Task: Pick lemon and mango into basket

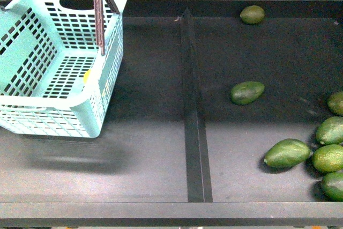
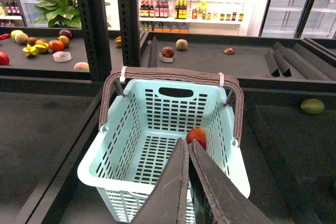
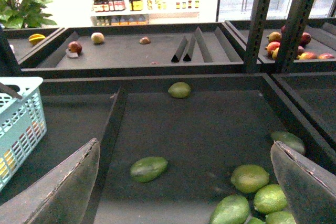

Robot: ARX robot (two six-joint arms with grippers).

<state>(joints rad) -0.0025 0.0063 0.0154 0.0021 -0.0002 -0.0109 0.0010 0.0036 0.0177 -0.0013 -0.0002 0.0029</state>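
The aqua basket (image 1: 32, 105) with brown handles (image 1: 99, 20) stands in the left compartment of the dark shelf. One fruit lies inside it, yellow through the slots (image 1: 88, 75) and orange-red (image 2: 197, 135) in the left wrist view; I cannot tell whether it is the lemon or a mango. My left gripper (image 2: 188, 144) is shut on nothing, its tips over the basket's near rim (image 2: 105, 179). My right gripper (image 3: 184, 148) is open and empty above the right compartment. Neither arm shows in the front view.
A raised divider (image 1: 193, 122) splits the shelf. Right of it lie green fruits: an oval one mid-shelf (image 1: 247, 92), one at the back (image 1: 252, 14), and a cluster (image 1: 328, 148) at the right edge. Metal uprights (image 3: 296, 19) and further fruit shelves stand behind.
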